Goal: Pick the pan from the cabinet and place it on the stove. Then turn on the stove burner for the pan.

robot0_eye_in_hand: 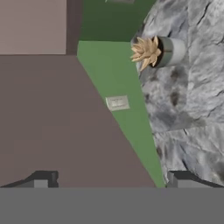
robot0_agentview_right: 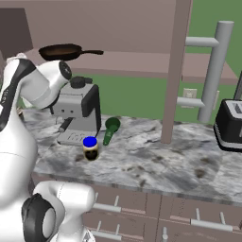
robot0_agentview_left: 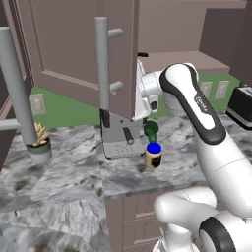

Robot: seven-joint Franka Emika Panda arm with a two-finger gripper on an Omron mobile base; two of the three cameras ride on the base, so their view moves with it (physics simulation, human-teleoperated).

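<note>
The pan (robot0_agentview_right: 64, 51) sits on the open cabinet's (robot0_agentview_left: 83, 49) shelf at the upper left of the right base view, its handle pointing right. In the hand view the pincer (robot0_eye_in_hand: 111, 180) stands wide open and empty, its two tips at the bottom corners, facing a mauve cabinet door beside the marbled table (robot0_eye_in_hand: 192, 109). A small potted plant (robot0_eye_in_hand: 153, 51) stands at the upper right there.

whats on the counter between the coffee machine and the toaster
In the right base view, a green scoop-like utensil lies just right of the coffee machine; further right the open cabinet door's edge stands before the toaster.
</note>
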